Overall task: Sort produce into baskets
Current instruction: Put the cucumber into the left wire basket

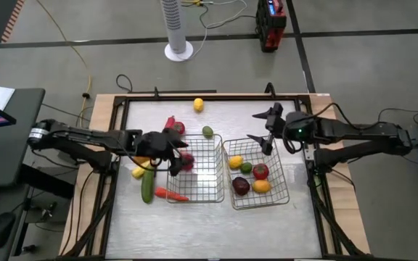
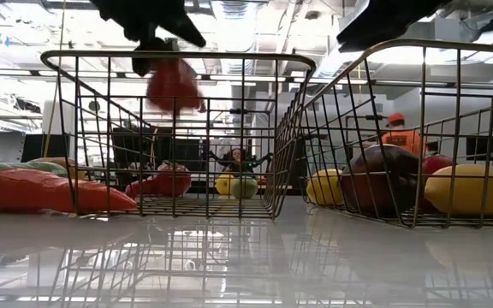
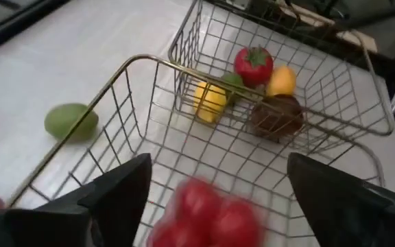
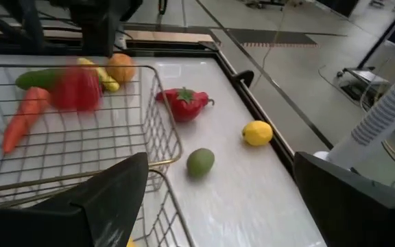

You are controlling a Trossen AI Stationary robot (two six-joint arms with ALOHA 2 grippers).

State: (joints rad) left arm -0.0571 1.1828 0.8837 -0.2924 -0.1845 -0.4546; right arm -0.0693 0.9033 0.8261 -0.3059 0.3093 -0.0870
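Note:
My left gripper (image 1: 176,156) hangs open over the left basket (image 1: 194,138). A blurred red piece of produce (image 2: 174,85) is in the air just below its spread fingers, at the height of the basket's rim (image 3: 149,60). It also shows red in the left wrist view (image 3: 208,213), where neither finger touches it. My right gripper (image 1: 263,127) stands open above the far edge of the right basket (image 1: 256,204). On that basket's floor lie a lemon (image 1: 235,162), a lime (image 1: 246,167), a red piece (image 1: 260,172), a dark plum (image 1: 241,186) and a yellow-orange piece (image 1: 261,186).
Loose on the table are a lemon (image 1: 198,104), a red pepper (image 1: 174,127) and a lime (image 1: 207,131) beyond the baskets. A cucumber (image 1: 146,187), a carrot (image 1: 171,194) and small yellow and orange pieces (image 1: 139,167) lie left of the left basket. The near third of the table is bare.

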